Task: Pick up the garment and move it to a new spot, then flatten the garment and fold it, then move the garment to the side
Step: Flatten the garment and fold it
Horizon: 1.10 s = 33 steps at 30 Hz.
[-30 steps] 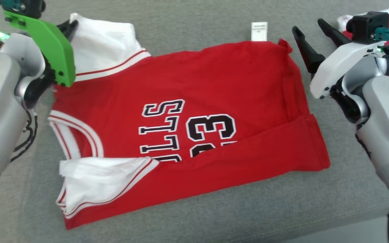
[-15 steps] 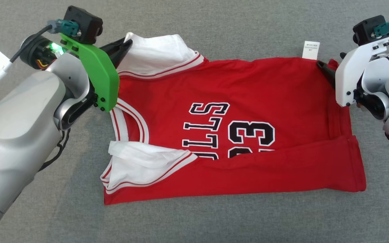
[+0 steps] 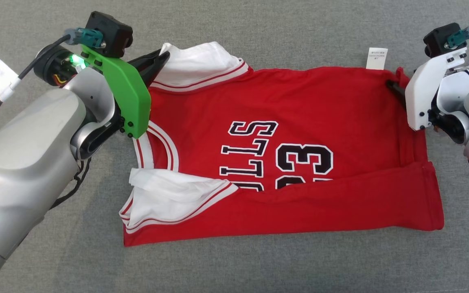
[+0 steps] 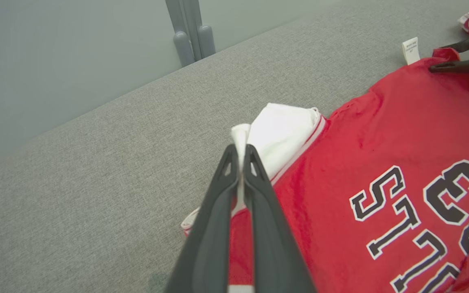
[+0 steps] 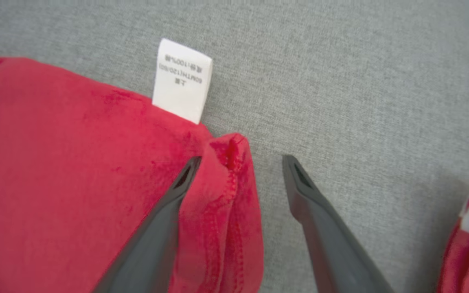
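pinching garment sleeve, seemingly: left end effector

The garment is soft red cloth, matt with a faint fuzzy nap; its sleeve is a smoother white cloth. Its label looks like thin white printed tape. The worktop is covered in coarse grey woven fabric, matt. The left pincer and right pincer look like matt dark plastic. The green bracket and white bracket are smooth plastic; the left forearm has a smooth satin grey shell
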### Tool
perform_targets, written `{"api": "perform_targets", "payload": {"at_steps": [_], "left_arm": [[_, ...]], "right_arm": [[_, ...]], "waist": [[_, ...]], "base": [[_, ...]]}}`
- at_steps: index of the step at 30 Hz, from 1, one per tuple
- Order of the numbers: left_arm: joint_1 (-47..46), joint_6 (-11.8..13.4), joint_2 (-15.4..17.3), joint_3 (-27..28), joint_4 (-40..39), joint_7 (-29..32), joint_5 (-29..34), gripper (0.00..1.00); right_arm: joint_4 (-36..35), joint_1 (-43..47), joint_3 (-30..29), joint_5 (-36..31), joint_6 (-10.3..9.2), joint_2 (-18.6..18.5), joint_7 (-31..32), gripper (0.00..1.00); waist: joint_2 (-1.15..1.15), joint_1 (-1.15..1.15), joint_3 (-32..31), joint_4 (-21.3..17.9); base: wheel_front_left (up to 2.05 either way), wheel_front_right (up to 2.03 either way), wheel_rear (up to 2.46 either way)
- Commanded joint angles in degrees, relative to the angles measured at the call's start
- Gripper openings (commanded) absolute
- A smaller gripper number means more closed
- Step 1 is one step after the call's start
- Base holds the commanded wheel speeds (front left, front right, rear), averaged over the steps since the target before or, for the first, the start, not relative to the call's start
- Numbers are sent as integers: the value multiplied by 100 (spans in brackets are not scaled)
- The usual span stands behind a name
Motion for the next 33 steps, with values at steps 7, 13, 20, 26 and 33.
{"api": "perform_targets", "payload": {"at_steps": [7, 13, 20, 26, 33], "left_arm": [[-115, 9, 3, -65, 68, -47, -65, 0], [-166, 40, 45, -98, 249, -99, -19, 0], [-284, 209, 19, 34, 694, -482, 123, 0], [-604, 355, -163, 95, 1193, -902, 328, 0], [-949, 373, -411, 204, 1848, -1522, 505, 0]], "right_arm": [[424, -184, 63, 170, -3, 97, -331, 100], [561, -263, 181, 334, -7, 76, -416, 0], [619, -458, 194, 406, -7, 134, -1067, 0], [623, -538, 146, 493, -6, 217, -1807, 0], [845, -720, 248, 314, -6, 333, -2551, 0]], "waist": [[0, 0, 93, 27], [0, 0, 87, 8], [0, 0, 29, -90], [0, 0, 19, -131], [0, 0, 10, -159]], "base": [[0, 0, 0], [0, 0, 0], [0, 0, 0], [0, 0, 0], [0, 0, 0]]}}
